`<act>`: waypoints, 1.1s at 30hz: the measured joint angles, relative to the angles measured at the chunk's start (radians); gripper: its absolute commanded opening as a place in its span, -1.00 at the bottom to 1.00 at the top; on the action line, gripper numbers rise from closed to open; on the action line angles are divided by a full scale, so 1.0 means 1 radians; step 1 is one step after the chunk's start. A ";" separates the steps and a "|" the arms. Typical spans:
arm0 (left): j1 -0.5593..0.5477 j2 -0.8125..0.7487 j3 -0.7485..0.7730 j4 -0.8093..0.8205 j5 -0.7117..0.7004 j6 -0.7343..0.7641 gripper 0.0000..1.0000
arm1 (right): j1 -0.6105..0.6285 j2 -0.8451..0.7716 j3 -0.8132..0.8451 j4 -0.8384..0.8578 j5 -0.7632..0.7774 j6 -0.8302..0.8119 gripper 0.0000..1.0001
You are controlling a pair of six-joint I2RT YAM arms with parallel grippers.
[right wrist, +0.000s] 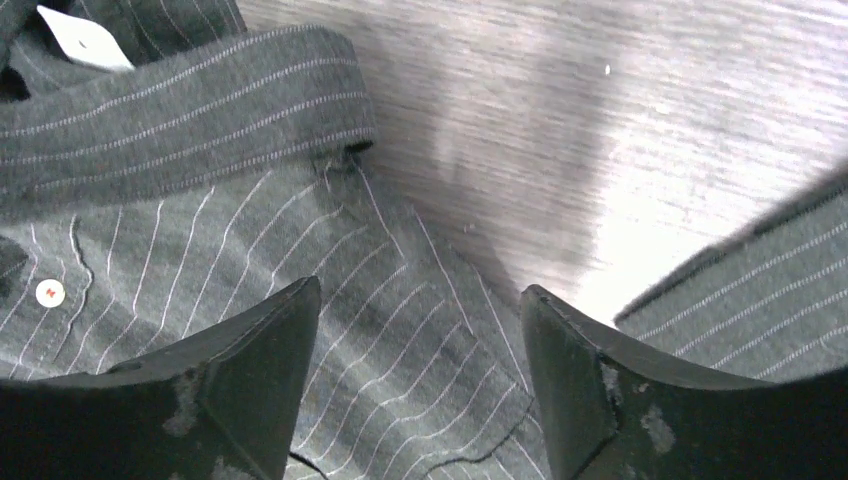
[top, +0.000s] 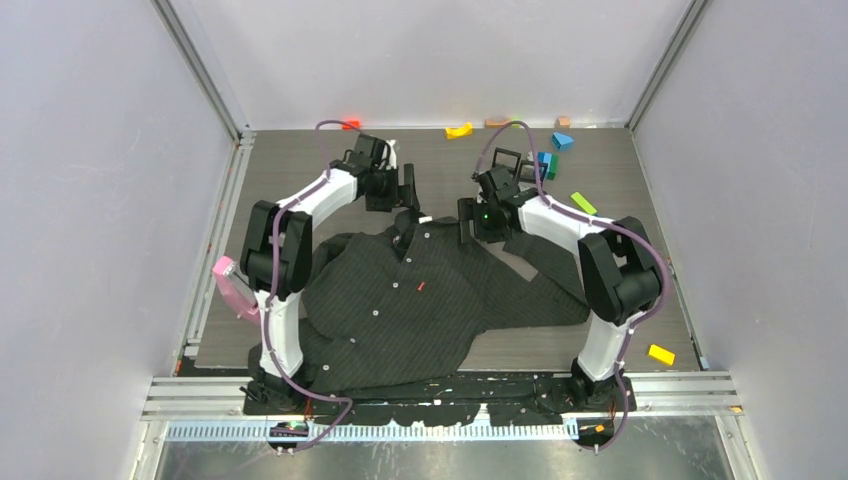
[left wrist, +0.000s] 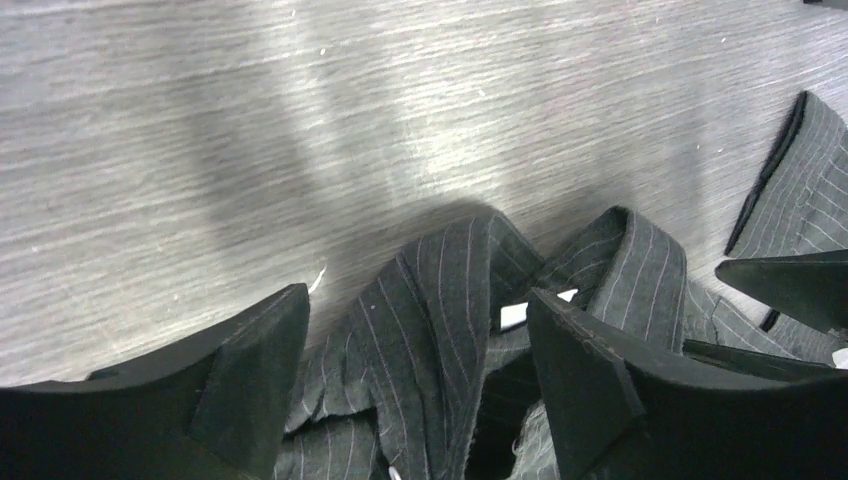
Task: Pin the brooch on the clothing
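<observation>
A dark charcoal pinstriped shirt (top: 400, 300) lies on the grey table (top: 300, 160). The left hand (left wrist: 415, 305) and right hand (right wrist: 420, 295) gape empty at its collar.

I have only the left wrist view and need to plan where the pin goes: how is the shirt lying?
Observer: In the top view the shirt lies front up, with its collar toward the far edge and a red tag on the chest.
Operator: And the other arm?
Observer: The right claw is over the shoulder just right of the collar. In its wrist view the fingers stand apart with nothing between them, and a white button is to their left.
Operator: Any brooch around?
Observer: I can't pick one out. The top view shows a pink object at the table's left edge and coloured blocks near the far edge.
</observation>
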 measured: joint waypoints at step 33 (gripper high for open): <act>-0.042 -0.812 -0.061 -0.031 -0.109 0.049 -1.00 | 0.105 -0.488 0.230 -0.177 0.135 -0.057 -0.99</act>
